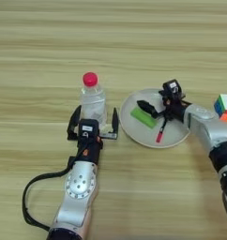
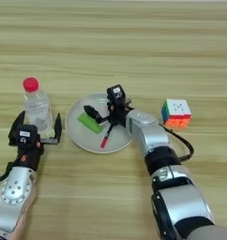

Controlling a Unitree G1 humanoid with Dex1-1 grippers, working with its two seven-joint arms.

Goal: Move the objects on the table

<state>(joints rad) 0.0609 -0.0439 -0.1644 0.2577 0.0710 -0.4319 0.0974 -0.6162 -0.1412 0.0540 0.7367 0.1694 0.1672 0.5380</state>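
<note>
Because the left gripper (image 1: 93, 127) stood spread around the upright bottle (image 1: 92, 100) without grasping it, a clumsy closing could have tipped it; the right gripper (image 2: 105, 111), fingers closed on the pen, hung over the plate (image 2: 87, 140) holding the block (image 2: 89, 123).

Item count on the table (image 1: 40, 42): one clear bottle (image 1: 93, 99) with a red cap; one white plate (image 1: 134, 130); one green block (image 1: 143, 117); one red pen (image 1: 161, 131); one multicoloured puzzle cube (image 2: 177, 113). Robot arms in view: two, each with one two-fingered gripper, left gripper (image 1: 93, 123) and right gripper (image 1: 158, 99).
</note>
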